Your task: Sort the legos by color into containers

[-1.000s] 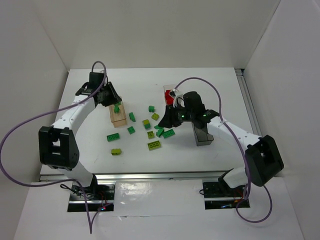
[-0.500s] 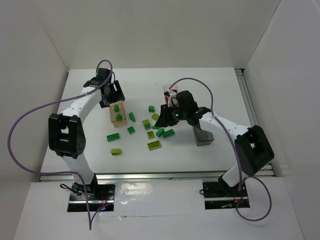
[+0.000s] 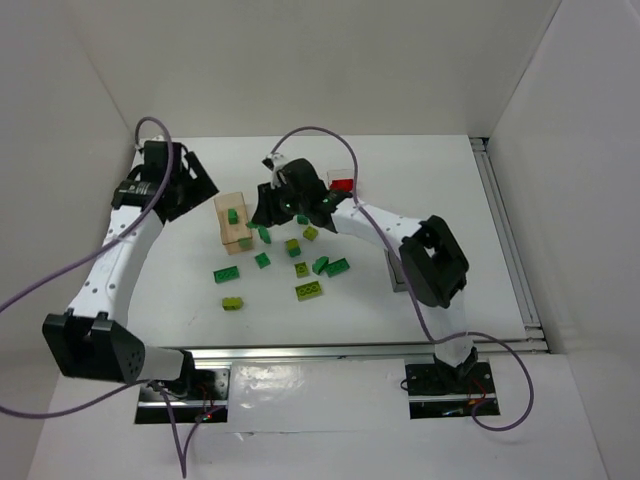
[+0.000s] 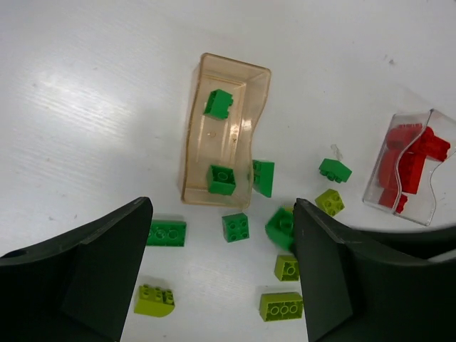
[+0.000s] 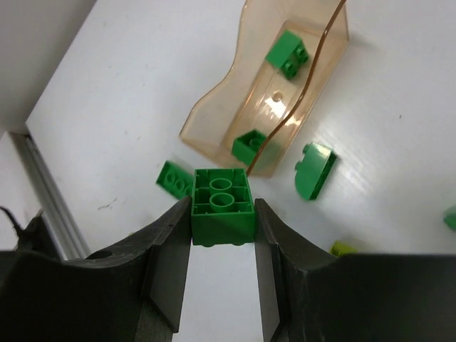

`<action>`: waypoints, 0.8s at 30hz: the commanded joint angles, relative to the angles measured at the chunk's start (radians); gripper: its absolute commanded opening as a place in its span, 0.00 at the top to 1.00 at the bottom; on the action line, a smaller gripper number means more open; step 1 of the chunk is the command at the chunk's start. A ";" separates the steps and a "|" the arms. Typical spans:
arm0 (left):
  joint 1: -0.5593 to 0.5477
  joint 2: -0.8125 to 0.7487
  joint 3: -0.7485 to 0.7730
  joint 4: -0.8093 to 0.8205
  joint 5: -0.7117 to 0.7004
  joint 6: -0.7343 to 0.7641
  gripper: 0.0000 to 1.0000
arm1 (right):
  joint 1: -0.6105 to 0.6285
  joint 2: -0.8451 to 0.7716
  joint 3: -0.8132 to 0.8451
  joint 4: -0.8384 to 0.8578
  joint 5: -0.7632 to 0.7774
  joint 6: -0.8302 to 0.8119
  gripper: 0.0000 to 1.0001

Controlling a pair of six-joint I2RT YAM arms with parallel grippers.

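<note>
In the top external view, the right fingers (image 3: 266, 208) sit just beside the right wall of the tan box (image 3: 236, 238). The left fingers (image 3: 190, 176) stand off to its left, apart from it. The loose legos (image 3: 301, 269) lie scattered on the tabletop (image 3: 430, 175) near the box, and the clear box (image 3: 351, 172) holding the red legos (image 3: 340, 185) is farther back. Half a second earlier the right arm was over the middle of the scatter and the left fingers were at the far end of the tan box. The right arm has since swung across to the box and the left arm has pulled away from it. The left wrist view shows the left fingers spread wide with nothing between them. Two green bricks are already in the tan box, and another green one lies just beside its outer wall. The right wrist view shows the right fingers closed narrowly on a square green brick (image 5: 221, 206), which appears to hang short of the box's near end, not yet over the opening. The likely risk is a release from here, which would drop the brick outside the box. If the arm comes in low, the brick or the fingers could also catch the thin wall and shove the light box, or knock the brick lying beside it.
</note>
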 commanded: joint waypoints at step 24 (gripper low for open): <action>0.072 -0.142 -0.562 0.091 0.077 -0.277 0.20 | 0.016 0.144 0.295 0.028 0.172 -0.052 0.11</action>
